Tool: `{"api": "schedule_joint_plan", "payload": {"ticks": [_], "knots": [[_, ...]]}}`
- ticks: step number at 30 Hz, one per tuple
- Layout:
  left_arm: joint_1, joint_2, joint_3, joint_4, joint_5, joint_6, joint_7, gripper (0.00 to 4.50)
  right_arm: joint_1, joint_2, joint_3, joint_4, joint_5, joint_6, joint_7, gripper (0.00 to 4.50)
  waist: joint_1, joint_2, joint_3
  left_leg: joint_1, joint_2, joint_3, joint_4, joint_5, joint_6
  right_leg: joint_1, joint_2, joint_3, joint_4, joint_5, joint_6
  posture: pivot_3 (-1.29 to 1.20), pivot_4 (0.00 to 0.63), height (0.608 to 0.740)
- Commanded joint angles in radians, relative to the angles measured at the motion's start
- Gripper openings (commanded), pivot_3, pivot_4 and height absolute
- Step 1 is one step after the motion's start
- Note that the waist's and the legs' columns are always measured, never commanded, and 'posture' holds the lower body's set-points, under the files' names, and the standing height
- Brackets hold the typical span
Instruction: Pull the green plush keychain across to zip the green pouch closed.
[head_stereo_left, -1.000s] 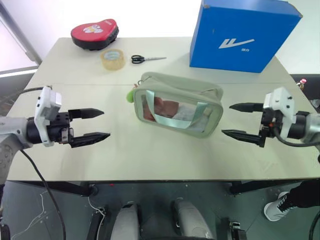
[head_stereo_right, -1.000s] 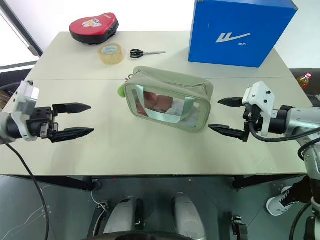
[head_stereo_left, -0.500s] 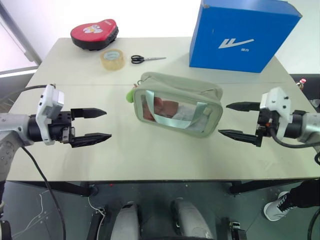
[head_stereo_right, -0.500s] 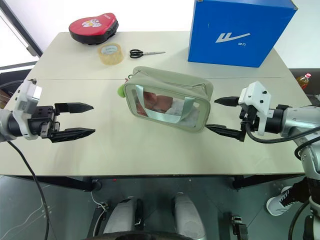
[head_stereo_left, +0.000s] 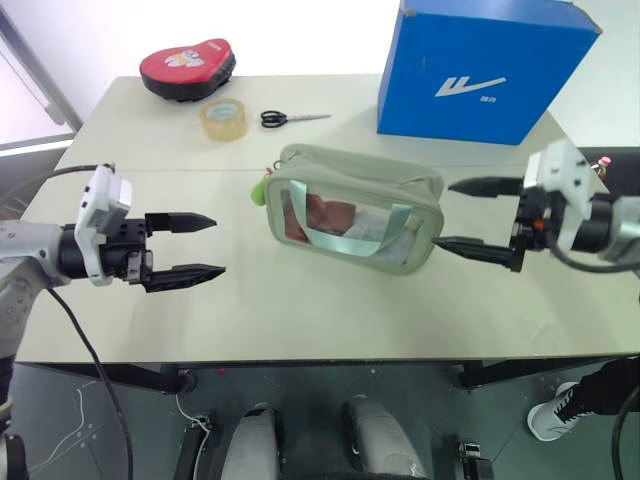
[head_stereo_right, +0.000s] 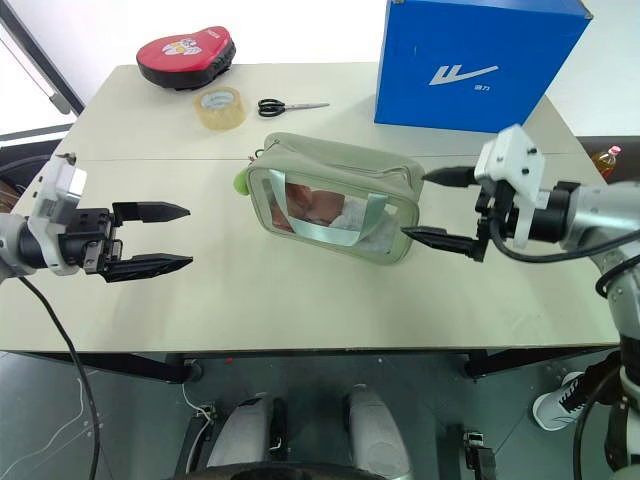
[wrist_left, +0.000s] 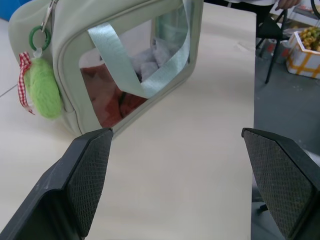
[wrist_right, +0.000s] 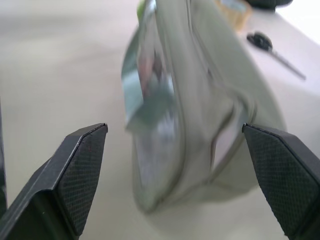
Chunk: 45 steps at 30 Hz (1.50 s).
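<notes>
The green pouch (head_stereo_left: 355, 220) stands on the table's middle, its clear window and mint strap facing me, reddish contents inside. The green plush keychain (wrist_left: 44, 87), a fuzzy lime tuft with a red-checked ribbon, hangs from a ring at the pouch's left end (head_stereo_left: 261, 190). My left gripper (head_stereo_left: 215, 245) hovers open, well left of the pouch, pointing at the keychain end. My right gripper (head_stereo_left: 445, 213) is open at the pouch's right end, its fingertips close to that end with nothing between them. In the right wrist view the pouch (wrist_right: 200, 110) lies between the open fingers, a little ahead of them.
A big blue box (head_stereo_left: 480, 70) stands behind the pouch at the back right. A tan tape roll (head_stereo_left: 223, 118), black scissors (head_stereo_left: 293, 118) and a red case (head_stereo_left: 188, 65) lie at the back left. Bare tabletop (head_stereo_left: 300, 310) runs in front of the pouch.
My right gripper has risen and come left, up to the pouch's right end. The left gripper and the pouch have stayed put.
</notes>
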Motion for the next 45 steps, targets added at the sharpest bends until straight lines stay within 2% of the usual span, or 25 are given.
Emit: {"api": "schedule_joint_plan", "payload": {"ticks": [1,5,9,14,18,21,28,30,39,45], "knots": [[-0.032,-0.015,-0.017,0.013,0.012,-0.029,-0.007,4.40,-0.143,-0.037,0.072,-0.025,0.015,0.081,-0.021,4.50,0.000,0.000,0.000,0.000,0.000,0.000,0.000,0.000,0.000,0.000,0.000,0.000,0.000,0.000,0.000,0.00,0.150,0.737],[-0.062,-0.042,-0.053,0.039,0.029,-0.049,-0.015,4.40,-0.383,0.014,0.319,0.042,-0.064,0.258,-0.061,4.50,-0.004,0.000,0.000,0.001,0.000,0.001,0.001,0.000,0.000,-0.001,0.000,0.001,0.002,0.000,0.000,0.00,0.150,0.737],[-0.091,-0.056,-0.076,0.058,0.040,-0.057,-0.022,4.40,-0.557,0.089,0.516,0.120,-0.136,0.378,-0.049,4.50,-0.001,0.000,0.000,-0.001,0.000,0.002,0.001,0.000,0.000,-0.003,0.000,0.002,0.003,0.000,0.000,0.00,0.150,0.737],[-0.083,-0.064,-0.076,0.055,0.046,-0.059,-0.027,4.40,-0.679,0.191,0.651,0.216,-0.223,0.429,-0.070,4.50,-0.001,0.000,0.000,-0.005,0.001,0.002,0.001,0.000,0.000,-0.008,-0.001,0.002,0.003,0.000,0.000,0.00,0.150,0.737],[-0.067,-0.066,-0.068,0.043,0.044,-0.054,-0.022,4.40,-0.704,0.241,0.679,0.245,-0.260,0.417,-0.064,4.50,0.001,0.000,0.000,-0.006,0.001,0.002,0.001,0.000,0.000,-0.009,-0.001,0.001,0.003,0.000,0.000,0.00,0.150,0.737],[-0.060,-0.066,-0.064,0.038,0.043,-0.052,-0.020,4.50,-0.701,0.272,0.690,0.238,-0.270,0.408,-0.051,3.59,0.000,0.000,0.000,-0.006,0.001,0.002,0.001,0.000,0.000,-0.009,-0.001,0.001,0.003,0.000,0.000,0.00,0.150,0.737],[-0.055,-0.064,-0.060,0.035,0.041,-0.050,-0.016,4.50,-0.677,0.300,0.698,0.230,-0.318,0.351,-0.038,0.07,-0.003,0.000,0.000,-0.005,0.001,0.002,0.001,0.000,0.000,-0.009,-0.001,0.001,0.004,0.000,0.000,0.00,0.150,0.737],[-0.055,-0.064,-0.060,0.034,0.040,-0.049,-0.015,4.50,-0.672,0.307,0.686,0.232,-0.330,0.314,-0.035,0.03,-0.003,0.000,0.000,-0.005,0.001,0.002,0.001,0.000,0.000,-0.009,-0.001,0.001,0.004,0.000,0.000,0.00,0.150,0.737],[-0.059,-0.057,-0.054,0.038,0.040,-0.050,-0.015,4.50,-0.584,0.310,0.605,0.269,-0.361,-0.148,0.114,0.03,-0.004,0.000,0.000,-0.005,0.001,0.002,0.001,0.000,0.000,-0.009,-0.001,0.001,0.004,0.000,0.000,0.00,0.150,0.737],[-0.039,-0.040,-0.032,0.025,0.036,-0.042,-0.014,4.50,-0.526,0.297,0.594,0.255,-0.372,-0.250,0.197,0.03,-0.003,0.000,0.000,-0.005,0.001,0.001,0.001,0.000,0.000,-0.008,-0.001,0.000,0.004,0.000,0.000,0.00,0.150,0.737]]}}
